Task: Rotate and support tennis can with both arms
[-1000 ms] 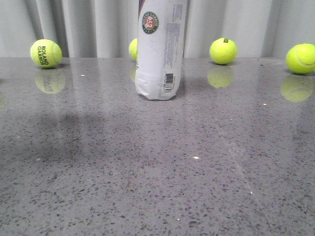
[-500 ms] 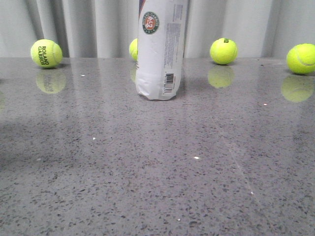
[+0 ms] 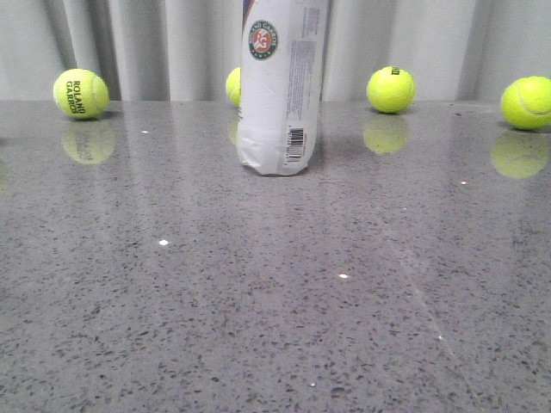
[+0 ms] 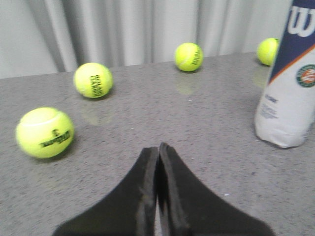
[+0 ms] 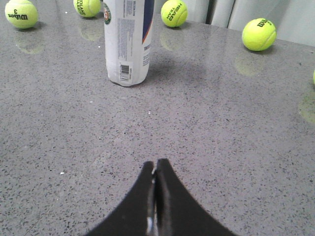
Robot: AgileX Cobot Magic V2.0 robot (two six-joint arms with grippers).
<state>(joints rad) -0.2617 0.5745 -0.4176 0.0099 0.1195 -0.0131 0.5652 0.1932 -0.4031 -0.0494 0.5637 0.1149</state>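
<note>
The tennis can [image 3: 280, 95] stands upright on the grey table, its top cut off by the front view's upper edge. Its white label shows the round green logo and a barcode near the base. The left wrist view has the tennis can [image 4: 288, 93] off to one side, navy band and orange stripe showing. The right wrist view sees the tennis can [image 5: 127, 42] straight ahead, well beyond the fingertips. My left gripper [image 4: 157, 147] is shut with nothing in it, above bare table. My right gripper [image 5: 155, 163] is shut and empty too. Neither arm appears in the front view.
Yellow-green tennis balls lie along the back of the table: one at far left [image 3: 81, 93], one behind the can [image 3: 232, 86], one right of it [image 3: 390, 89], one at the right edge [image 3: 526, 102]. A ball [image 4: 44, 132] lies close to my left gripper. A grey curtain hangs behind.
A dark shadow on the left half of the table has slid off to the left and faded away. The can and balls have not moved.
</note>
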